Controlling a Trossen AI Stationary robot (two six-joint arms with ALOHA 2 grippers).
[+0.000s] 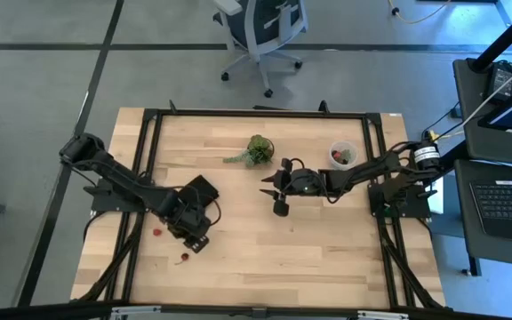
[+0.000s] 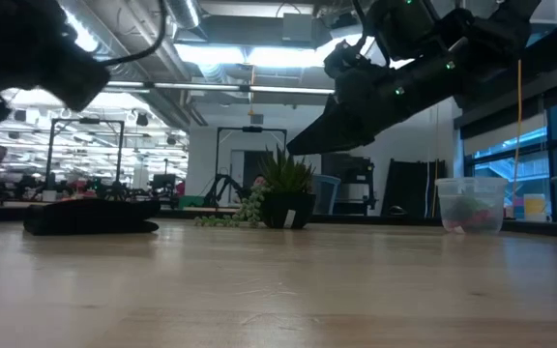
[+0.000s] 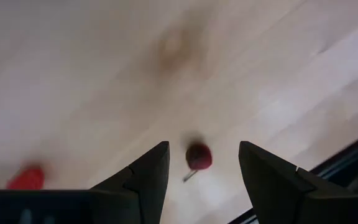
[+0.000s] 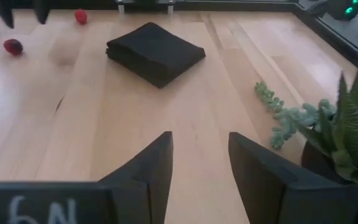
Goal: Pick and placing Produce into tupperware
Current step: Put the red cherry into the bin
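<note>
Hovering above a dark berry (image 3: 198, 156), the left gripper (image 3: 202, 163) stands open, empty; picking is in hand. Next: descend, close, carry to the tupperware (image 1: 342, 154). Right gripper (image 4: 200, 155) near the tupperware, part open, holds nothing.

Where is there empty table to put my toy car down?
The bare wooden table is widest along its near edge, below the right gripper. It is crowded by the left gripper, which hovers over a dark red berry beside a bright red berry, and by the right gripper near the green leafy plant and round translucent tub.
</note>
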